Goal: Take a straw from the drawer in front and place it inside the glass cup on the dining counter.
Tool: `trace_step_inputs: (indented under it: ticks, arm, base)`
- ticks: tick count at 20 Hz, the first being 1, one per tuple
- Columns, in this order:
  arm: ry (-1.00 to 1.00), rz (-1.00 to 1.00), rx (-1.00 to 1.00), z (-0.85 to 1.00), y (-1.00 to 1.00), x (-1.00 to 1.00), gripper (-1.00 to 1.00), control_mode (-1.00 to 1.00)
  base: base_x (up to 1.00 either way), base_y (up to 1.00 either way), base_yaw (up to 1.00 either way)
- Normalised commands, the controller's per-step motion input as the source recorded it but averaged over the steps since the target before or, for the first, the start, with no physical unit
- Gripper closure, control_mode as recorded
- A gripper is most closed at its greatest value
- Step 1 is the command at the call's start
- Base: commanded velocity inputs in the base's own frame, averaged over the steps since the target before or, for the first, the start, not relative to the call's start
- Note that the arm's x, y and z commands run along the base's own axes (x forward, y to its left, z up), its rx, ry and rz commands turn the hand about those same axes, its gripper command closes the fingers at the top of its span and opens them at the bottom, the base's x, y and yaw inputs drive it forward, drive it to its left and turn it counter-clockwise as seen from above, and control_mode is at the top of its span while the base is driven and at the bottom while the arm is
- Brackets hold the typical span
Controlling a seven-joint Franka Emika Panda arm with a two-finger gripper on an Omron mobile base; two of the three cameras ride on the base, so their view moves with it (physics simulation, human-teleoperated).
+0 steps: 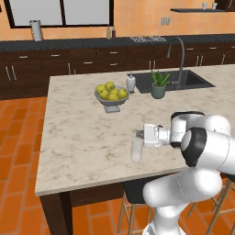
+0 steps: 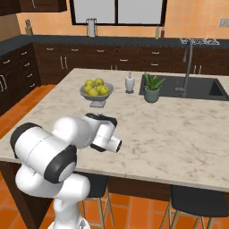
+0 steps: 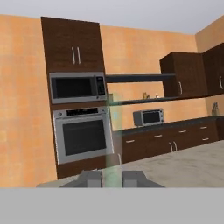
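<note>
Reaching out level over the dining counter (image 1: 82, 137), the gripper (image 1: 139, 133) sits directly above the glass cup (image 1: 136, 150), which stands near the marble's front edge, at about five o'clock from the fruit bowl (image 1: 111, 97) and well apart from it. In the hand view the two fingertips (image 3: 89, 178) rise with a narrow gap between them, and a faint pale upright streak runs through that gap; this is probably the straw (image 3: 114, 131), pinched between the pads, though the rendering is too washed out to be sure. The fingers look nearly closed rather than spread. The step in hand appears to be the drop into the cup, so the task seems close to its end. To do it well, the straw's lower end should be brought inside the rim before the fingers part, with the hand kept centred over the tumbler so the stick does not catch the lip and tip the light glass toward the counter edge at six o'clock.
</note>
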Motion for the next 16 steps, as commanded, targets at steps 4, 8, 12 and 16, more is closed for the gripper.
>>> trace_step_inputs:
  ticks: [4,8,12,16]
  arm:
    - [0.00,0.00,-0.03,0.00,-0.01,-0.14,-1.00,-1.00]
    - [0.00,-0.02,-0.06,0.00,-0.06,-0.28,-1.00,-1.00]
    - [0.00,-0.03,-0.05,0.03,-0.16,-0.12,-1.00,-1.00]
    - [0.00,-0.06,-0.04,0.31,-0.36,-0.14,-1.00,-1.00]
  base:
    - [0.00,0.00,0.00]
    - [0.00,0.00,0.00]
    - [0.00,0.00,0.00]
    - [0.00,0.00,0.00]
